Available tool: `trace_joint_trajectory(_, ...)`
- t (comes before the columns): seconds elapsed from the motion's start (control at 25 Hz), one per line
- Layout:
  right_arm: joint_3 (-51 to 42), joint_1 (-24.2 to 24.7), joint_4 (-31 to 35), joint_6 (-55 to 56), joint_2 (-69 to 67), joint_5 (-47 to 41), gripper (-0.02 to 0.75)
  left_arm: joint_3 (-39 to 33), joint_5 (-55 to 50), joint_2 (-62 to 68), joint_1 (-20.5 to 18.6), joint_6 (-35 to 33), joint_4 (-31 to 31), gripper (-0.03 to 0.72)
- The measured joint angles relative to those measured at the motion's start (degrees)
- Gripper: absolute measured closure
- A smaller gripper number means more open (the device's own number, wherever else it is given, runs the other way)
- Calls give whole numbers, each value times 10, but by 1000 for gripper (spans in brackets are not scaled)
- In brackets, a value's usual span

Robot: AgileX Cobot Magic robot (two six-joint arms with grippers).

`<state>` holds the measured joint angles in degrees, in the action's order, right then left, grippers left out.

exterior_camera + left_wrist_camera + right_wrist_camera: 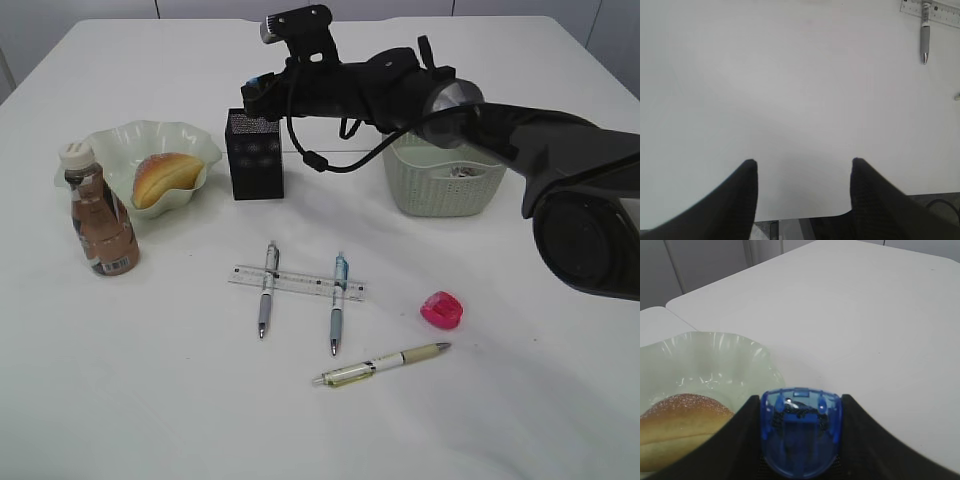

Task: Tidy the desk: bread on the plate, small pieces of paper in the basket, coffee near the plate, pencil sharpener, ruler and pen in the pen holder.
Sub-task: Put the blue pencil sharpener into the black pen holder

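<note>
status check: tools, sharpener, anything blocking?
Right tool shut on blue sharpener, above pen holder. Left tool open, empty, over bare table. Nothing in the way.

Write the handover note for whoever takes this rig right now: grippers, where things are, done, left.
Right gripper: shut on the blue pencil sharpener, above the black pen holder.
Left gripper: open, empty, over bare table.
Done: bread on plate; coffee bottle beside plate; paper scraps in the basket.
Left: drop blue sharpener; then pink sharpener, ruler, three pens into holder.
</note>
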<state>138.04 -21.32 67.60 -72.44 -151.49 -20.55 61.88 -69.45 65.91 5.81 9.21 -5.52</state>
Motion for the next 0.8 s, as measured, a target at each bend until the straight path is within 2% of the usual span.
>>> trace_joint_trajectory(0.44,0,0,7,0,0,0,399,0,0,0,0,0,0,255)
trace_joint_trajectory(0.52,0,0,7,0,0,0,368,0,0,0,0,0,0,255)
trace_joint_trajectory(0.64,0,0,8,-1,0,0,278,0,0,0,0,0,0,255)
trace_joint_trajectory(0.8,0,0,8,-1,-2,2,234,0,0,0,0,0,0,255)
